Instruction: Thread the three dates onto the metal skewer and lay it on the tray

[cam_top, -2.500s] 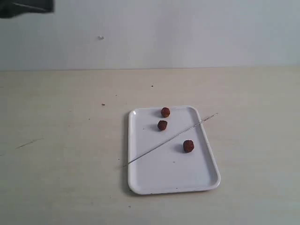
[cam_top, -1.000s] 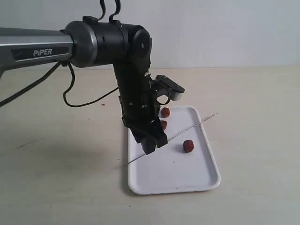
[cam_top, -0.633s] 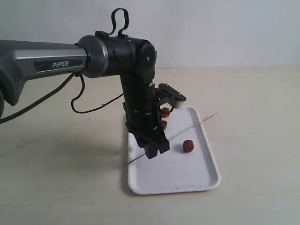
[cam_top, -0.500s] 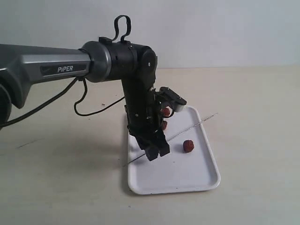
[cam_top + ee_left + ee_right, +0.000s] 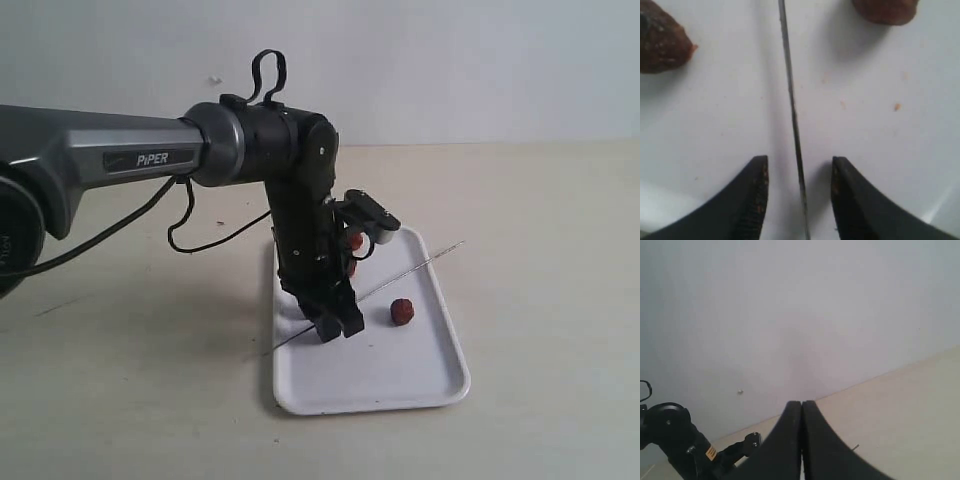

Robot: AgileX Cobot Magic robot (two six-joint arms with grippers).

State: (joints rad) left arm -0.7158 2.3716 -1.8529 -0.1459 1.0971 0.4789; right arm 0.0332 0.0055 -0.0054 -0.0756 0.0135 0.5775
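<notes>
Your left gripper (image 5: 799, 167) straddles the metal skewer (image 5: 789, 95), jaws partly open, gripping nothing; exterior view: date (image 5: 402, 311) at its 3 o'clock.

The left pincer (image 5: 338, 327) points down onto the white tray (image 5: 400, 375) at frame centre, tips at the skewer (image 5: 412, 269) lying diagonally across it. One date (image 5: 401, 311) lies right of the pincer. The tray rests on the bench (image 5: 540, 220).

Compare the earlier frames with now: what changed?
The left pincer came in from the upper left and lowered over the tray; open, it now straddles the skewer without gripping it. Skewer, dates and tray stayed put.
</notes>
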